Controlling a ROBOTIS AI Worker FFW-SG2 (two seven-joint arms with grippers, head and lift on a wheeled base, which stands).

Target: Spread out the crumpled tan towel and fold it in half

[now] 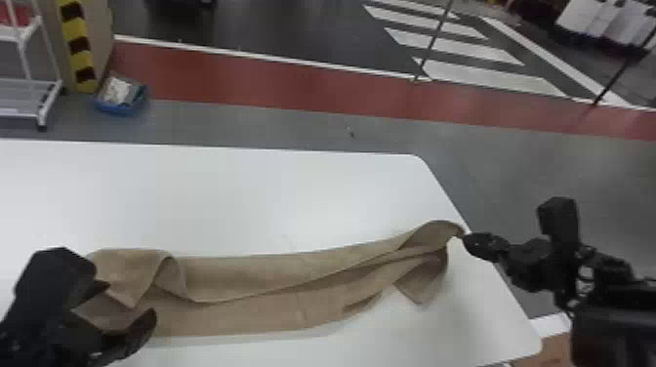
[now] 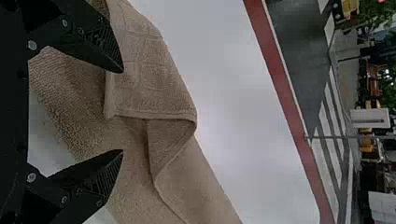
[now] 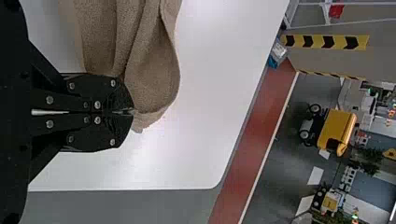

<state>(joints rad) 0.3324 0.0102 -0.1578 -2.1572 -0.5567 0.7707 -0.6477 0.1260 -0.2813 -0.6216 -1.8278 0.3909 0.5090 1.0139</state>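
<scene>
Reaching in from the lower left corner of the head view, the robot's left arm holds its left gripper over the left end of a tan towel, the two fingers spread wide with cloth between and beneath them but nothing clamped. Across the white table, the right arm extends from the right side of the head view, its right gripper by the table's right edge, fingers closed together on the tip of the towel's right end.

The towel stretches lengthwise across the near part of the table in a long, uneven band. Its left end is turned over in a loose flap with a curling edge, and a ridge of overlapping layers runs along the middle toward the right, where the cloth bunches, rises to the closed fingers and drops a corner back toward the tabletop. In the head view, the dark bulk of the left gripper covers part of the towel's left end.

Beyond the table, a white rack and a yellow-and-black striped post stand near a blue box on the floor, beside a red floor band, while a yellow vehicle appears farther off in the right wrist view
</scene>
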